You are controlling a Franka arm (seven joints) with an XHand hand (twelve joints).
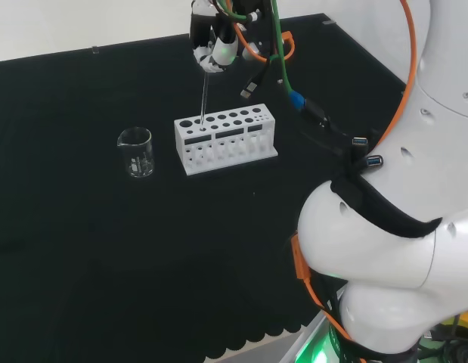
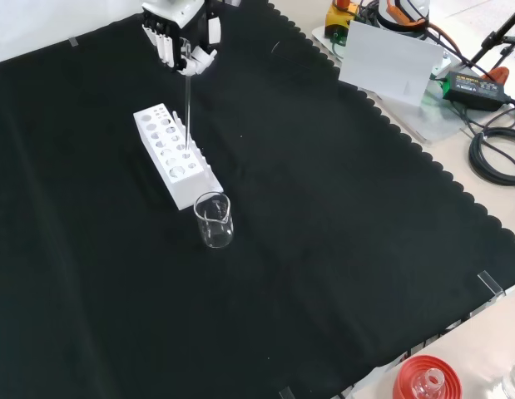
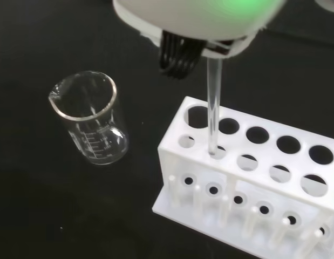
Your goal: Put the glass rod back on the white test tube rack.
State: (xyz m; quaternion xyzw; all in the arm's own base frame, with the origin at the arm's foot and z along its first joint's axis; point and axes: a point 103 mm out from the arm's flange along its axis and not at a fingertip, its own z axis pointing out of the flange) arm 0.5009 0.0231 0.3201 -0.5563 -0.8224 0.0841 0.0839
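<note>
The hand (image 1: pixel 209 47) hangs above the rack (image 1: pixel 225 140), fingers curled round the top of the rod (image 1: pixel 204 102), which hangs upright from it with its long axis near vertical. In the wrist view the rod's lower tip sits at a small hole in the rack's front row, near the end closest to the beaker (image 3: pixel 91 125); whether it has entered the hole I cannot tell. The coming move is likely a straight lowering, so the rod has to stay in line with that hole. The beaker stands on the counter (image 2: pixel 324 249) just beside the rack's end, clear of the rod's path.
</note>
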